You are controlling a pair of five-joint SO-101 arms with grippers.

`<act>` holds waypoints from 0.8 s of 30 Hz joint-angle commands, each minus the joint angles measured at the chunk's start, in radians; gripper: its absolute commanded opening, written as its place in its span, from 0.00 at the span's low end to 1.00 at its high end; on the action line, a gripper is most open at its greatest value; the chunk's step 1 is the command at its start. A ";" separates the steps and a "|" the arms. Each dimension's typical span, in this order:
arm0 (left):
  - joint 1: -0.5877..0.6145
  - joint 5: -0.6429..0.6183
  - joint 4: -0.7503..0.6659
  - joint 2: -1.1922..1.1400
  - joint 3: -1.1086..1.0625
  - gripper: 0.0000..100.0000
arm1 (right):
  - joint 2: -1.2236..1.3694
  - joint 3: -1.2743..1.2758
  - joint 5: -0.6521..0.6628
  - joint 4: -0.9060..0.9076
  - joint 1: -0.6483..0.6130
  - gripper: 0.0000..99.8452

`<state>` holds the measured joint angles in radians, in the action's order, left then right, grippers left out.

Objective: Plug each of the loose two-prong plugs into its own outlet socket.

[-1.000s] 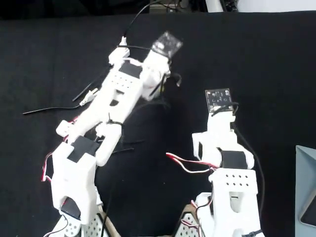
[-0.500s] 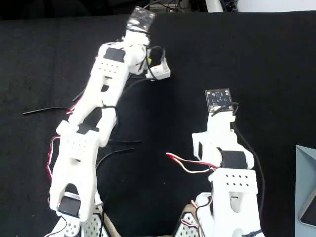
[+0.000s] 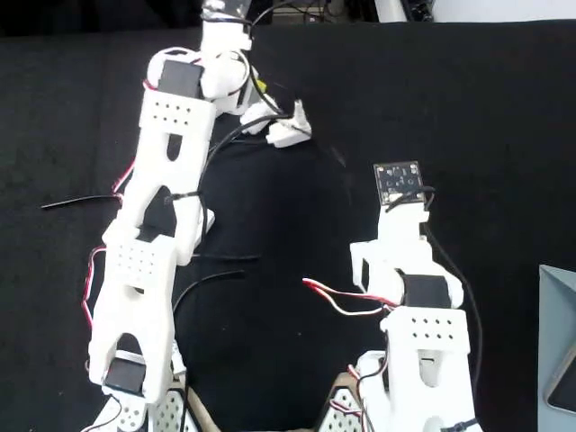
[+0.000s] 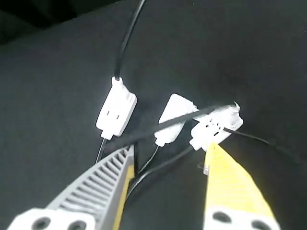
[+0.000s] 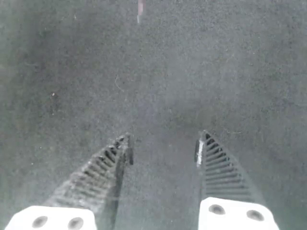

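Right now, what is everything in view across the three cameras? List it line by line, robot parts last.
white two-slot outlet socket: one, white, on a black cord, on the cloth ahead of the left gripper.
white cord-end pieces: two, white, side by side next to that socket; plug or socket unclear.
thin black cables: several, black, loose on the cloth near the left arm.
black table cloth: one, black, covering the table.
grey flat object: one, grey, at the high view's right edge.
left arm: one, white, stretched towards the white pieces.
right arm: one, white, folded near its base.
left gripper: grey and yellow fingers, open.
right gripper: grey fingers, open above bare cloth.
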<state>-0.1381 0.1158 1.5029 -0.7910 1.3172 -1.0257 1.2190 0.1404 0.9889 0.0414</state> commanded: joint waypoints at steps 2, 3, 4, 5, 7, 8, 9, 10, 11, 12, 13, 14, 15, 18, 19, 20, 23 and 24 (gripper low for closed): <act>0.013 -0.005 0.187 0.023 0.196 0.23 | -0.012 -0.004 0.005 -0.018 0.003 0.22; 0.013 0.012 0.229 0.021 0.223 0.23 | -0.012 -0.004 0.005 -0.017 0.003 0.22; 0.013 0.037 0.261 0.020 0.240 0.23 | -0.012 -0.004 0.005 -0.017 0.003 0.22; 0.019 0.051 0.261 0.020 0.237 0.23 | -0.012 -0.004 0.005 -0.017 0.003 0.22; 0.061 0.061 0.259 0.031 0.197 0.19 | -0.012 -0.004 0.005 -0.017 0.003 0.22; 0.081 0.066 0.259 0.031 0.180 0.18 | -0.010 -0.004 0.005 -0.017 0.003 0.22; 0.099 0.083 0.259 0.031 0.162 0.17 | -0.010 -0.004 0.005 -0.017 0.003 0.22; 0.117 0.109 0.259 0.029 0.145 0.17 | -0.010 -0.004 0.005 -0.017 0.003 0.22; 0.139 0.137 0.259 0.029 0.116 0.17 | -0.010 -0.004 0.005 -0.017 0.003 0.22; 0.159 0.161 0.259 0.031 0.081 0.17 | -0.010 -0.004 0.005 -0.017 0.003 0.22; 0.177 0.184 0.259 0.032 0.048 0.17 | -0.010 -0.004 0.005 -0.017 0.003 0.22; 0.196 0.206 0.259 0.032 0.018 0.17 | -0.010 -0.001 0.005 -0.018 0.003 0.22; 0.216 0.226 0.259 0.032 -0.010 0.17 | -0.010 0.002 0.005 -0.018 0.003 0.22; 0.266 0.278 0.259 0.032 -0.088 0.21 | -0.010 0.005 0.006 -0.026 0.002 0.22; 0.280 0.292 0.259 0.032 -0.117 0.23 | -0.010 0.005 0.006 -0.032 0.002 0.22; 0.294 0.308 0.259 0.032 -0.147 0.25 | -0.010 0.005 0.006 -0.032 0.002 0.22; 0.325 0.387 0.258 0.021 -0.222 0.26 | -0.010 0.005 0.008 -0.032 0.002 0.22; 0.335 0.419 0.256 0.020 -0.245 0.26 | -0.010 0.005 0.009 -0.032 0.002 0.22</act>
<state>0.1642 0.4580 1.7545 -0.7894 1.1086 -1.0257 1.2298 0.1404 0.9735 0.0414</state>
